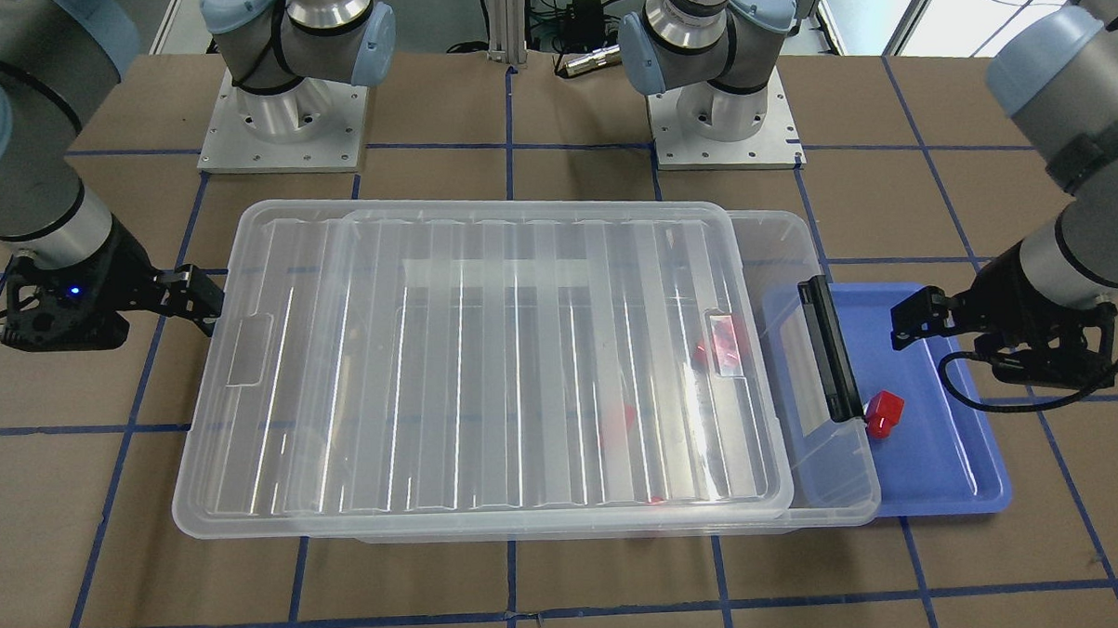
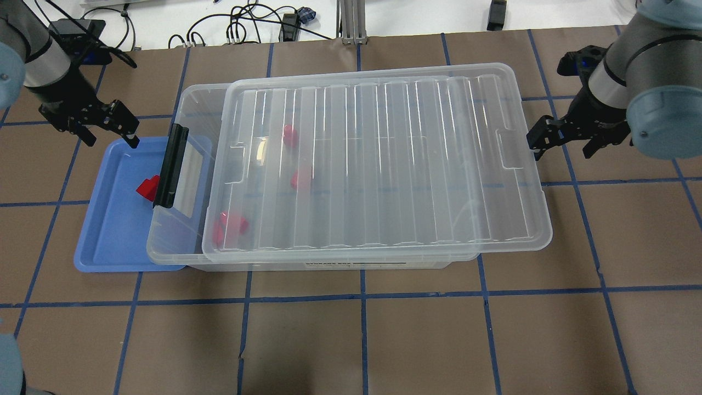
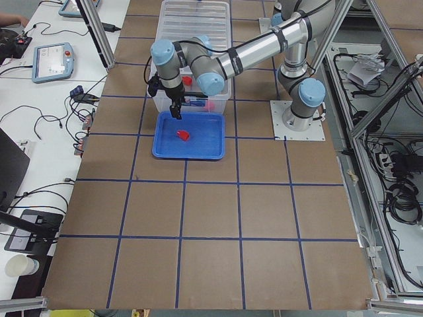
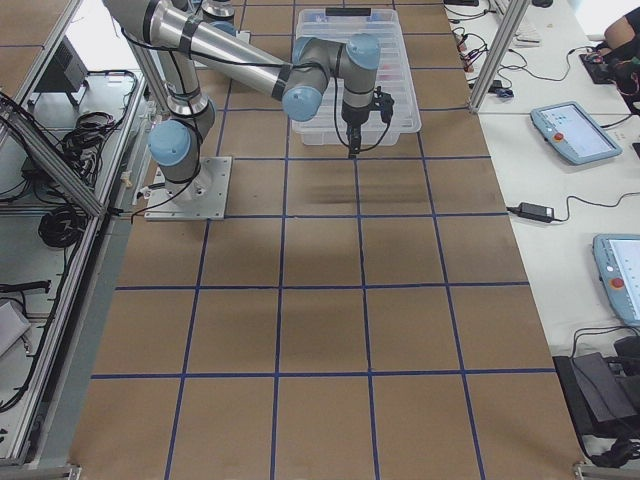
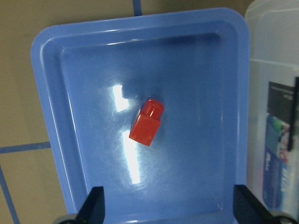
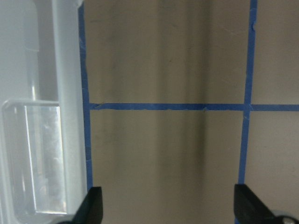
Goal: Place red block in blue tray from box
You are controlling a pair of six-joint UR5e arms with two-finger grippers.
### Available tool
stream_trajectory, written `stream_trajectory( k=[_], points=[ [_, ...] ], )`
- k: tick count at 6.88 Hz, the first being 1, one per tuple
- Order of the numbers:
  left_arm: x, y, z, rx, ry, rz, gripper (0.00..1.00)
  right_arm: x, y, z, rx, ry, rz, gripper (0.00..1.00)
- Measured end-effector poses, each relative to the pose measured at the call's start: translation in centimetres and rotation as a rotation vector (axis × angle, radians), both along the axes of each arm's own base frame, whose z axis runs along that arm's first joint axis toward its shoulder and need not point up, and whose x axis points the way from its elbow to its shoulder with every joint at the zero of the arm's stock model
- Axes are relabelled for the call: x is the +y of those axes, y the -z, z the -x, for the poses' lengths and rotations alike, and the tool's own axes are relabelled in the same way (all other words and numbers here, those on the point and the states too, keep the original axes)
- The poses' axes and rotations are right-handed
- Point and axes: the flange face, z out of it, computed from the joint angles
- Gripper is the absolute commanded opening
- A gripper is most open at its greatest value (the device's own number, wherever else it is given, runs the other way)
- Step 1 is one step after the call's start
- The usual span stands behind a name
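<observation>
A red block [image 5: 147, 122] lies on its side in the blue tray [image 5: 196, 70], close to the box's black latch [image 2: 171, 164]; it also shows in the overhead view [image 2: 147, 188]. My left gripper [image 2: 109, 137] hangs open and empty above the tray's far end [image 2: 109, 241], clear of the block. The box [image 2: 175, 247] is a clear bin whose ribbed lid [image 2: 384, 164] is slid toward my right, leaving the latch end uncovered. Three more red blocks [image 2: 300, 178] show through the lid. My right gripper [image 2: 562, 147] is open and empty just beyond the lid's right end.
The tray's near edge sits beside the bin's latch end. The table is brown board with blue tape lines [image 2: 362, 299]. Cables and a power brick lie past the far edge [image 2: 241, 27]. The arm bases [image 1: 282, 119] stand behind the bin.
</observation>
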Motion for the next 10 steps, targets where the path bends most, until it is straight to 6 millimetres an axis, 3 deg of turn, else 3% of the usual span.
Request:
stream_trajectory(
  k=[3, 6, 7, 10],
  points=[
    [1.4, -5.3, 9.3, -0.026, -0.003, 0.057, 1.00, 0.5, -0.2, -5.2, 0.001, -0.043, 0.005, 1.00],
    [2.8, -6.4, 16.8, -0.028, -0.080, 0.085, 1.00, 0.3, -0.7, -5.8, 0.008, -0.045, 0.016, 1.00],
    [3.3, -6.7, 18.7, -0.029, -0.076, 0.092, 1.00, -0.2, -2.0, -5.6, 0.016, -0.043, 0.038, 1.00],
    [6.9, -10.0, 20.6, -0.026, -0.082, 0.096, 1.00, -1.1, -10.7, -6.4, 0.024, -0.052, 0.078, 1.00]
  ],
)
